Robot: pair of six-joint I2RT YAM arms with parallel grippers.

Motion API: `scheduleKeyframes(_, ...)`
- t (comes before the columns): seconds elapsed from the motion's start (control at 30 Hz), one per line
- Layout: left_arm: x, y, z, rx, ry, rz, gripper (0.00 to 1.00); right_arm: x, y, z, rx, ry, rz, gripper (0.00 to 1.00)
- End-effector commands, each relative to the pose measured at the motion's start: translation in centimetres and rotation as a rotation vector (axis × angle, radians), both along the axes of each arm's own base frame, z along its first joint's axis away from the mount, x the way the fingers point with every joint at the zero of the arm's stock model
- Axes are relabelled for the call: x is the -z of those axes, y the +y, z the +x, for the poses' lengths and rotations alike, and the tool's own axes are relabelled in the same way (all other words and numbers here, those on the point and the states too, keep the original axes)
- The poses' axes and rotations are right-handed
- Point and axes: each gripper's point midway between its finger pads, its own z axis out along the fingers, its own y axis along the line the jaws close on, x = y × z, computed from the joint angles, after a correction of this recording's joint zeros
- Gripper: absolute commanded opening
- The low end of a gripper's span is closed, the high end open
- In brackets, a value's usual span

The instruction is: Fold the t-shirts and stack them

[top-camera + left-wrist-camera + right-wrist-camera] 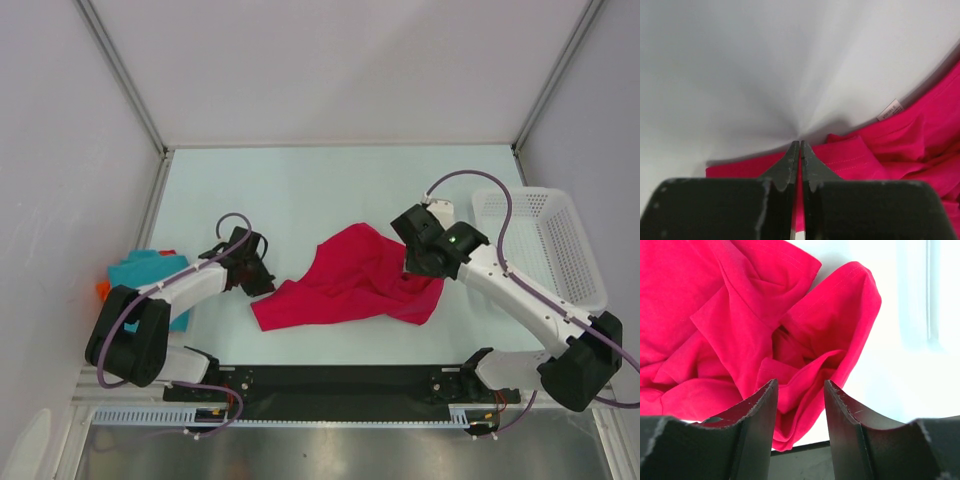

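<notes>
The crimson-pink t-shirt (350, 280) lies crumpled in the middle of the table. My left gripper (264, 283) is at its left edge. In the left wrist view the jaws (800, 145) are shut, with pink cloth (875, 155) showing in the slit between them. My right gripper (408, 268) hovers over the shirt's bunched right end. It is open (800, 385), with folds of the shirt (740, 330) below and between its fingers. The teal-blue t-shirt (150, 272) lies at the left edge. A bit of the orange one (102, 290) shows beside it.
A white mesh basket (545, 240) stands at the right edge of the table. White walls close in the table at the back and sides. A black rail (340, 380) runs along the near edge between the arm bases.
</notes>
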Motion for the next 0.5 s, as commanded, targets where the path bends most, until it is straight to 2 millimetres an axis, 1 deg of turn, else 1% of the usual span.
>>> scheduleKeyframes(0.0, -1.3, -1.4, 0.6, 0.02, -0.045, -0.072, 0.04, -0.6, -0.4, -0.4, -0.007, -0.009, 0.01, 0.47)
scheduleKeyframes(0.13, -2.2, -1.7, 0.8, 0.027, -0.074, -0.09, 0.01, -0.6, -0.4, -0.5, -0.002, -0.012, 0.017, 0.47)
scheduleKeyframes(0.23, -2.4, -1.5, 0.8, 0.027, -0.083, -0.085, 0.02, -0.6, -0.5, -0.7, 0.0, -0.013, 0.021, 0.47)
scheduleKeyframes(0.33, -2.1, -1.7, 0.7, 0.041, -0.076, -0.095, 0.16, -0.7, -0.5, -0.8, 0.003, -0.015, 0.027, 0.47)
scheduleKeyframes(0.37, -2.1, -2.0, 0.7, 0.05, -0.078, -0.103, 0.23, -0.7, -0.5, -0.8, 0.001, -0.017, 0.028, 0.47)
scheduleKeyframes(0.47, -1.7, -2.4, 0.7, 0.067, -0.068, -0.121, 0.32, -0.8, -0.6, -0.9, 0.004, -0.019, 0.025, 0.47)
